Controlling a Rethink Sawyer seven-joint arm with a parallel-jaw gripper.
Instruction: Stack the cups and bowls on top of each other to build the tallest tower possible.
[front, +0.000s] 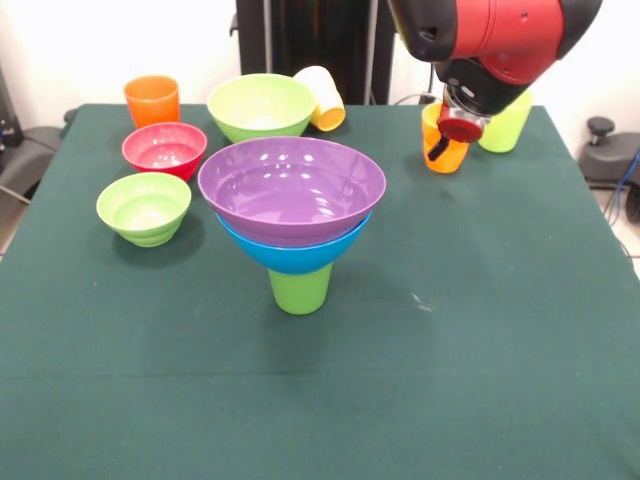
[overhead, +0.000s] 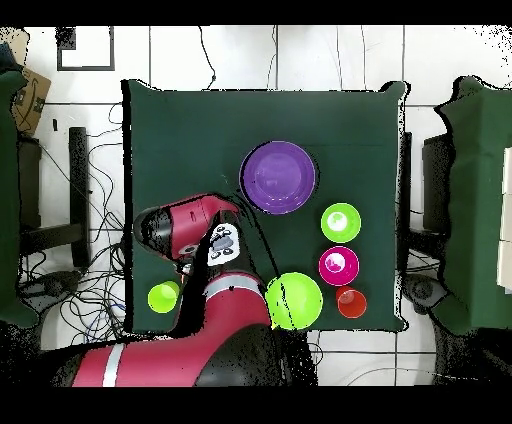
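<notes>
- We see the tower (front: 292, 225) mid-table: purple bowl (front: 291, 186) in blue bowl (front: 290, 257) on a green cup (front: 300, 289).
- The gripper (front: 447, 130) hangs over the orange-yellow cup (front: 444, 152); we cannot tell its state.

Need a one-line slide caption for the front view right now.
Purple bowl nested in blue bowl atop a green cup; arm over the orange cup.

One camera stands across the green-clothed table (front: 500, 330) from the arm (front: 495, 35), fairly close and angled down, its edges cropping the near corners. The other looks straight down from high up (floor shows all round). Both share the tabletop and the purple bowl (front: 291, 186) (overhead: 279, 177).
</notes>
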